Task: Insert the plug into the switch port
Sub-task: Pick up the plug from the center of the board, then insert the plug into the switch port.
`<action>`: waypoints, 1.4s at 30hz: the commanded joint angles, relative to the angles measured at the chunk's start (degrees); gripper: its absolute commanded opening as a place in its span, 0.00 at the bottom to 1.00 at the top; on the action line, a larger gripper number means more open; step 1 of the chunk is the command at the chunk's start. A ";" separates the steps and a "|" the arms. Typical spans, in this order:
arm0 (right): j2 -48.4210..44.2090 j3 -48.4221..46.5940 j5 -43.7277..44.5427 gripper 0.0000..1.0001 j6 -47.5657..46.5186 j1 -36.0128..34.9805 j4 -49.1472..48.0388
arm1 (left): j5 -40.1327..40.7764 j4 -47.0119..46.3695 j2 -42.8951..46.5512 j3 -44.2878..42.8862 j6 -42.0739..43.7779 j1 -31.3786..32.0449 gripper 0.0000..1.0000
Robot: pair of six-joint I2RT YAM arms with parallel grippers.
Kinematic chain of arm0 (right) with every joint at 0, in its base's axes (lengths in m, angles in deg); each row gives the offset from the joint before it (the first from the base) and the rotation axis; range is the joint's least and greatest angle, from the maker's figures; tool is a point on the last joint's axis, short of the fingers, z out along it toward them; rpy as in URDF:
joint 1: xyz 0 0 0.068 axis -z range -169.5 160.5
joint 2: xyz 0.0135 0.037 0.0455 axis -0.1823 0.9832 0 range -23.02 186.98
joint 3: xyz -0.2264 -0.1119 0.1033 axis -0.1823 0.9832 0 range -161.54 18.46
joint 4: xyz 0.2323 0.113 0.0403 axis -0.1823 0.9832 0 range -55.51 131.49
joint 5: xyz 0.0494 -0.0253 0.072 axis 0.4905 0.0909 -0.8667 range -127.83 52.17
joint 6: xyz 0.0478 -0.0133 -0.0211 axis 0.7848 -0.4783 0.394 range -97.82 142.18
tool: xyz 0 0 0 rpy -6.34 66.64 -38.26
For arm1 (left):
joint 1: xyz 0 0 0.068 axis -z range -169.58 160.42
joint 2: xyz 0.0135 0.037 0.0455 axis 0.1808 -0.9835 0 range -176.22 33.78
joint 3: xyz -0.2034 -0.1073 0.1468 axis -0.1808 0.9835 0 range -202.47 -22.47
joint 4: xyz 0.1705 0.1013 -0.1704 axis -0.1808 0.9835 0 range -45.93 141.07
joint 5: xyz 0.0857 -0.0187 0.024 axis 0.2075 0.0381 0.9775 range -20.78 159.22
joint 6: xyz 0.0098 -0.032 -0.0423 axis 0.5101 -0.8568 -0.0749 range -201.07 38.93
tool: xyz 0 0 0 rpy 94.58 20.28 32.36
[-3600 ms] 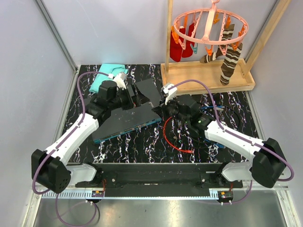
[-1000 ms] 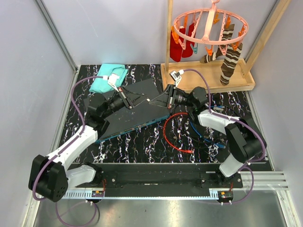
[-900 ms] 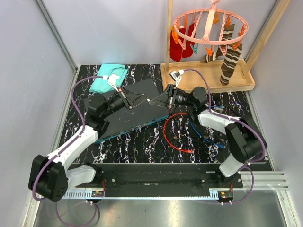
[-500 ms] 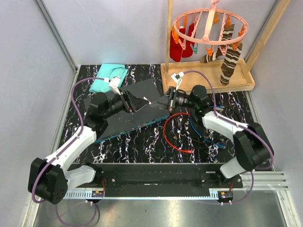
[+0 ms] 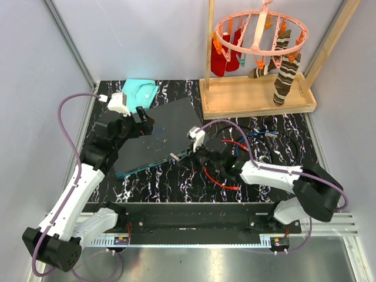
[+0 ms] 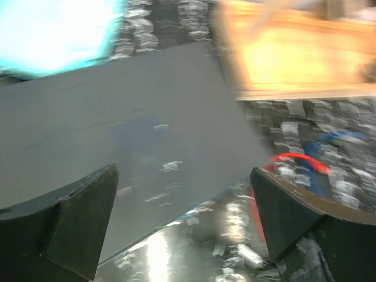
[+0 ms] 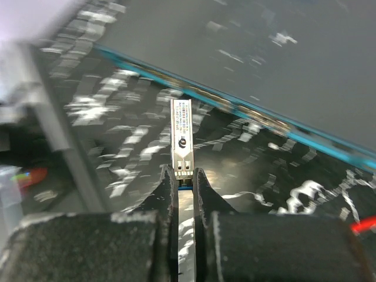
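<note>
The switch (image 5: 158, 135) is a flat dark grey box lying slantwise on the marbled table, its teal-blue socket edge (image 5: 154, 163) facing front. My right gripper (image 5: 183, 156) is shut on the silver plug (image 5: 174, 157), low, just in front of that edge. In the right wrist view the plug (image 7: 181, 135) sticks out of my shut fingertips (image 7: 181, 174) and points at the teal edge (image 7: 247, 114), a short gap apart. My left gripper (image 5: 145, 121) is open and empty over the switch's left back part. In the blurred left wrist view its fingers (image 6: 76, 223) stand wide apart above the grey top (image 6: 117, 117).
A folded teal cloth (image 5: 138, 89) lies behind the switch. A wooden tray (image 5: 258, 100) with a pink sock hanger (image 5: 258, 32) stands at the back right. A red cable (image 5: 218, 178) and a blue cable (image 5: 258, 136) lie to the right of the switch.
My right gripper has swung from over the switch's right end to its front edge with the plug. My left gripper has drawn back toward the switch's left end. The switch has not moved.
</note>
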 commanded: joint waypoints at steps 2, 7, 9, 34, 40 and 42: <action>6.76 -0.29 25.93 0.00 -5.42 -7.73 -6.16 | 21.88 10.64 5.14 0.43 5.95 0.00 0.99; 16.78 -4.16 36.99 0.00 -5.68 -14.50 -10.66 | 24.71 11.08 7.70 5.18 5.34 0.88 0.99; 20.28 -6.27 39.82 0.00 -4.29 -15.99 -11.28 | 26.63 11.08 8.75 7.29 4.99 1.40 0.99; 28.22 -16.38 48.88 0.00 8.55 -17.94 5.06 | 35.88 10.03 10.95 10.82 4.81 5.45 0.99; 29.09 -17.97 50.38 0.00 8.73 -17.85 7.26 | 35.88 9.85 11.04 10.99 4.90 5.80 0.99; 29.27 -18.49 51.17 0.00 8.64 -17.93 7.61 | 35.96 9.94 11.04 10.99 4.90 5.98 0.99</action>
